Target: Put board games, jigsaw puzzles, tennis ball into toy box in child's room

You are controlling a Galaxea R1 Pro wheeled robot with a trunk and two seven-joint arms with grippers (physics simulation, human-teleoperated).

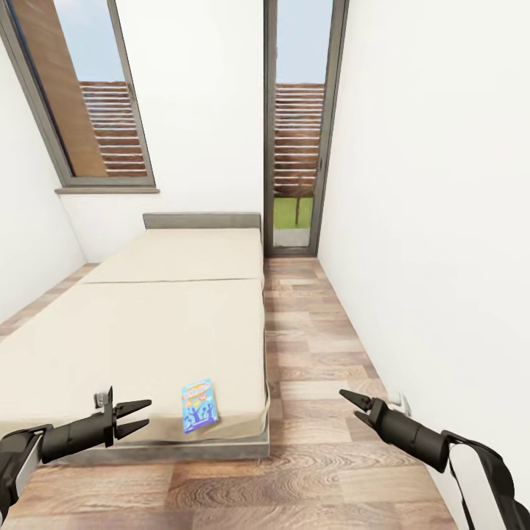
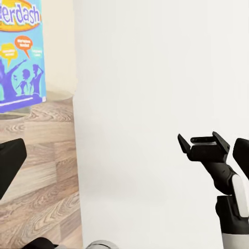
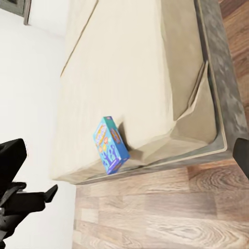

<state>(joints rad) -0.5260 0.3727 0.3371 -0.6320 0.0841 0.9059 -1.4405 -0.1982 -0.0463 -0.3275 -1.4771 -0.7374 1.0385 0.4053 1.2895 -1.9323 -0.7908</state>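
Facing the bed [image 1: 147, 324]. One board game [image 1: 199, 405] lies flat near its foot edge, just ahead-right of the left gripper [image 1: 134, 417], apart from it. Left fingers spread, holding nothing. Right gripper [image 1: 355, 407] over wood floor [image 1: 309, 456], well right of the box, fingers parted, empty.

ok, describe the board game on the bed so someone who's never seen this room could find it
Start at the long beige bed that runs from the windowed far wall toward the robot along the left of the wood floor. At its near end, close to the floor-side corner, lies a flat board game box. It is bright blue with an orange-yellow title and dark blue figures, the one colourful thing on the plain mattress.
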